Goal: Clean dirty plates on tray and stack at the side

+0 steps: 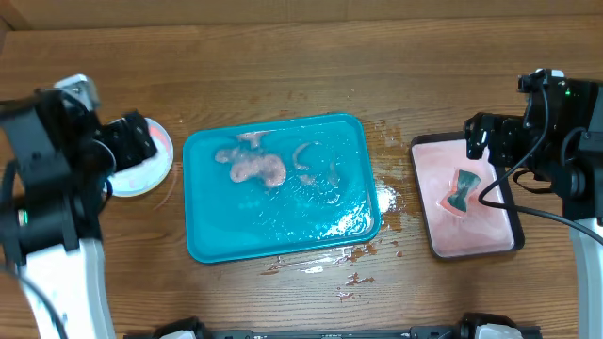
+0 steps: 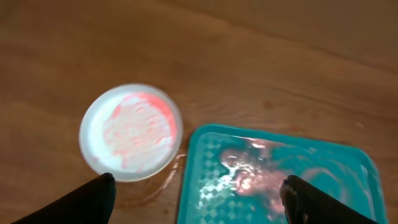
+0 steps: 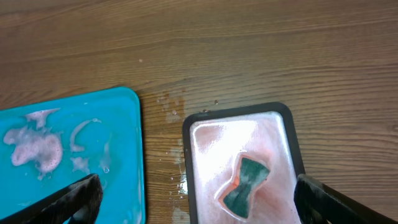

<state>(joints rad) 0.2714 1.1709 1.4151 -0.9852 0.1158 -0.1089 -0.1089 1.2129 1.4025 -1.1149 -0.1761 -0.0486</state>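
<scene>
The left end effector [image 1: 130,141] hides part of the plate from overhead; the left wrist view shows it whole. The left wrist view cuts the tray [image 2: 205,193] at its bottom edge.

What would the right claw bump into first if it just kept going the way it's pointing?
Probably the small black-rimmed tray, at or beside the green sponge in it. The right gripper points there, open, but depth is unclear.

This looked like a robotics lab bench: a cabled left arm [image 1: 42,198] and right arm [image 1: 565,141] stood at a wooden table [image 1: 301,56] bearing a soapy teal tray [image 1: 203,240] and a sponge tray [image 1: 485,231]
</scene>
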